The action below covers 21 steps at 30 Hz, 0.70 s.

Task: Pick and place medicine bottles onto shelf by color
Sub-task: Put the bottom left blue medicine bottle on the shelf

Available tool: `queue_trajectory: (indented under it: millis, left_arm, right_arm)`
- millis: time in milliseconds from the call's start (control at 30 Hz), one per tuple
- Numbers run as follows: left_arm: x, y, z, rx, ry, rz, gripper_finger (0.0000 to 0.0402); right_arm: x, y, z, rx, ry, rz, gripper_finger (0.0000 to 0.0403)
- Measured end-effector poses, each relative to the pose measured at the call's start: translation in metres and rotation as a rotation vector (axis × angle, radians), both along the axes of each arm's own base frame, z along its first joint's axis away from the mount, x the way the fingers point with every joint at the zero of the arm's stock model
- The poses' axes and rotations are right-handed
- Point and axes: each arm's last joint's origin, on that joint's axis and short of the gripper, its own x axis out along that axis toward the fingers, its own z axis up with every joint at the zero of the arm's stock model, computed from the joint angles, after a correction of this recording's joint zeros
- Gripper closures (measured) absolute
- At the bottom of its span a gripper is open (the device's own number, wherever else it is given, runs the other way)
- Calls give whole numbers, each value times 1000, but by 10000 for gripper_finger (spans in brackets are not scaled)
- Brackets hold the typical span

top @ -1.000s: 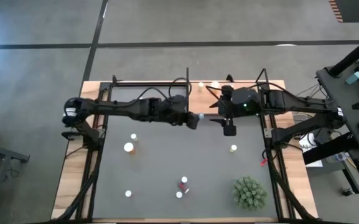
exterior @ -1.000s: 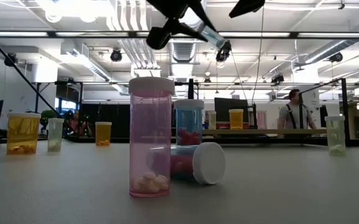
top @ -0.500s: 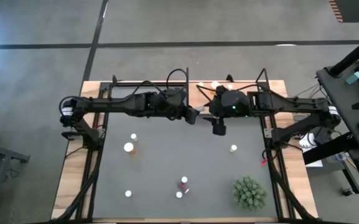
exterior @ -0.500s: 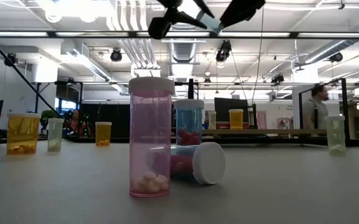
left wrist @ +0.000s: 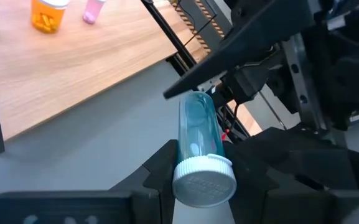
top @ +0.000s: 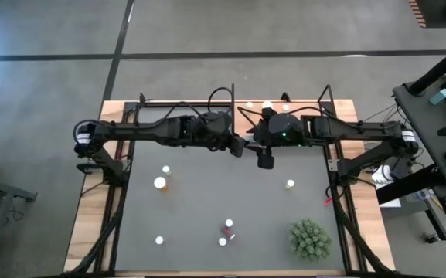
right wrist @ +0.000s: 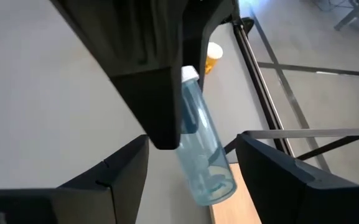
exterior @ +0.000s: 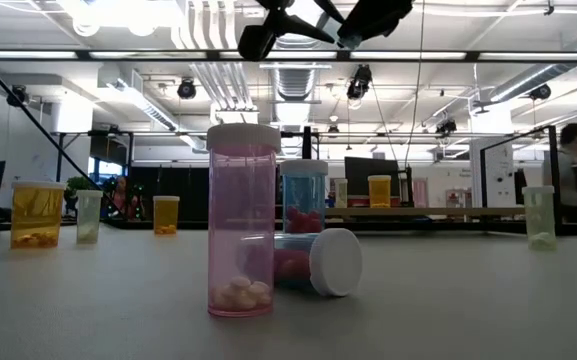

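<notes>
L gripper (left wrist: 198,180) clamps pale-blue bottle (left wrist: 198,140) by cap end | R gripper (right wrist: 191,180) spread wide around its base, mid-air

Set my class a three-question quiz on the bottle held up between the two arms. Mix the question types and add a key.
1. True or false: the left gripper is shut on the capped end of a pale blue bottle.
2. The right gripper is: A) shut on the same bottle; B) open, one finger on either side of the bottle's base; C) shut on an orange bottle.
3. Fill in: in the low view, the pink bottle nearest the camera stands ____.
Key: 1 true; 2 B; 3 upright.
</notes>
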Motion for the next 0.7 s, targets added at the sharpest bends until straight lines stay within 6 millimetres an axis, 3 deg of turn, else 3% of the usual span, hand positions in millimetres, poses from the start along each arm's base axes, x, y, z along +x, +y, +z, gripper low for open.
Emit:
queue_trajectory:
  millis: [533,700]
  left_arm:
    - [0,-1,-1,-8,-2,-16,310]
    - [0,0,0,-6,-9,-17,307]
  right_arm:
    - [0,0,-2,15,15,-7,282]
    - [0,0,-3,28,26,-10,297]
